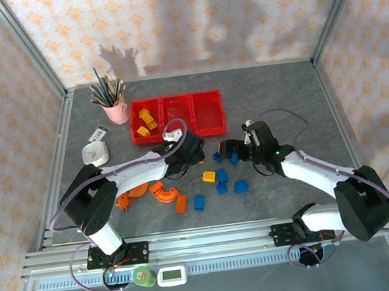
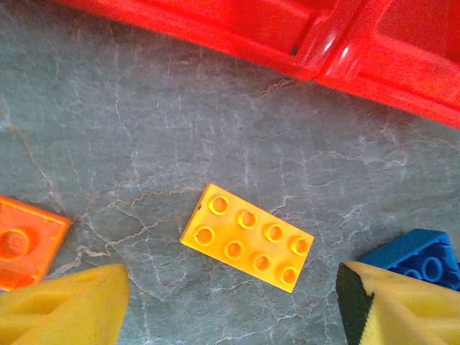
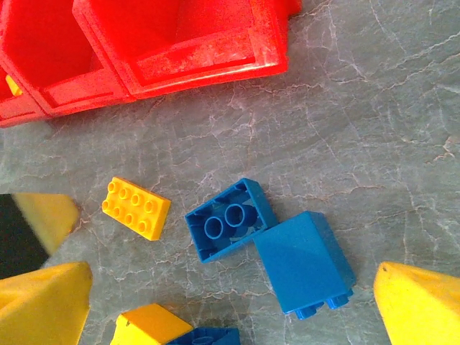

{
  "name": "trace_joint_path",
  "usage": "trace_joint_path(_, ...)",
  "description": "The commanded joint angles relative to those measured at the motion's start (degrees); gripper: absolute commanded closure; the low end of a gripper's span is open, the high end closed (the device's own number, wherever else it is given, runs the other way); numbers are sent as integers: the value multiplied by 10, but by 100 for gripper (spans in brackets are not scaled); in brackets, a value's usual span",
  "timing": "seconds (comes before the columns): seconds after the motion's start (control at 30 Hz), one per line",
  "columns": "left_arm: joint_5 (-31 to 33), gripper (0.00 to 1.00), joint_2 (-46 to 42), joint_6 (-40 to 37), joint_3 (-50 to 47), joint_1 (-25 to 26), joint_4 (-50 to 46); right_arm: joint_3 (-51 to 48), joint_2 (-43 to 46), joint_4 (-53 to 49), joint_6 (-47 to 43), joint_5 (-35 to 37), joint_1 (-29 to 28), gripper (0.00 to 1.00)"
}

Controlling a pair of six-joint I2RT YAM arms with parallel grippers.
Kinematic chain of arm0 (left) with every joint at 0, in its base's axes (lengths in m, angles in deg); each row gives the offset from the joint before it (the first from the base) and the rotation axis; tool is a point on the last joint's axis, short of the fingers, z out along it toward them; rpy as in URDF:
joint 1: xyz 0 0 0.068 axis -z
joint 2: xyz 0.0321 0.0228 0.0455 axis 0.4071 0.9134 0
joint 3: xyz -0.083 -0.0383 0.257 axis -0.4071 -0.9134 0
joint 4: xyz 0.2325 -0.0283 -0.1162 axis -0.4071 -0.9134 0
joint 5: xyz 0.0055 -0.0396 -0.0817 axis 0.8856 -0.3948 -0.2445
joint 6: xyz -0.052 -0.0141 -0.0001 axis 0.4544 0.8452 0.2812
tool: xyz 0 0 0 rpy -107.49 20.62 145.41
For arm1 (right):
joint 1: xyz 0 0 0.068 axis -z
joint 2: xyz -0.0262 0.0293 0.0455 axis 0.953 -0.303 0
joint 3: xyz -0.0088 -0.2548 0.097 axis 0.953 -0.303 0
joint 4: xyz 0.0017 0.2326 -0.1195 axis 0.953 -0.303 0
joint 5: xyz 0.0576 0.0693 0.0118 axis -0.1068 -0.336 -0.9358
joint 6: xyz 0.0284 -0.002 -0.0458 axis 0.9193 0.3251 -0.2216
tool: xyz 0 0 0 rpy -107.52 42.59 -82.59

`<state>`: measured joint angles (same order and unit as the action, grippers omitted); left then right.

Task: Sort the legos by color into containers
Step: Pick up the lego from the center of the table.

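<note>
Left tool (image 2: 230, 309) stands open over a yellow brick (image 2: 246, 237) lying on the desk (image 2: 129, 129); right tool (image 3: 230, 305) stands wide over two blue bricks (image 3: 230, 219).

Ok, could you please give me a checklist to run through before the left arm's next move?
1. Left gripper open: ok.
2. Flat yellow eight-stud plastic brick lined up between its fingers: ok.
3. That brick apart from the orange plastic brick and the blue plastic brick: ok.
4. Brick gripped: not ok, it lies on the grey table.
5. Red plastic bins close ahead: ok.
6. Right gripper open: ok.
</note>
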<state>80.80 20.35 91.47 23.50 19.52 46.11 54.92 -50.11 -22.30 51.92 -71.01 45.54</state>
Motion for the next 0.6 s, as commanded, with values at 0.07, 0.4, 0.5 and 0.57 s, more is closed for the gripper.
trace_joint_path(0.07,-5,22,42,33,12,10,24,-18,18,11,-8,-1,13,0)
trace_joint_path(0.4,2,22,104,24,65,13,24,-19,15,15,-9,3,18,0)
trace_joint_path(0.5,14,23,118,18,89,14,21,-19,12,17,-9,3,19,0)
trace_joint_path(0.57,20,24,139,9,110,14,14,-18,10,17,-9,2,20,0)
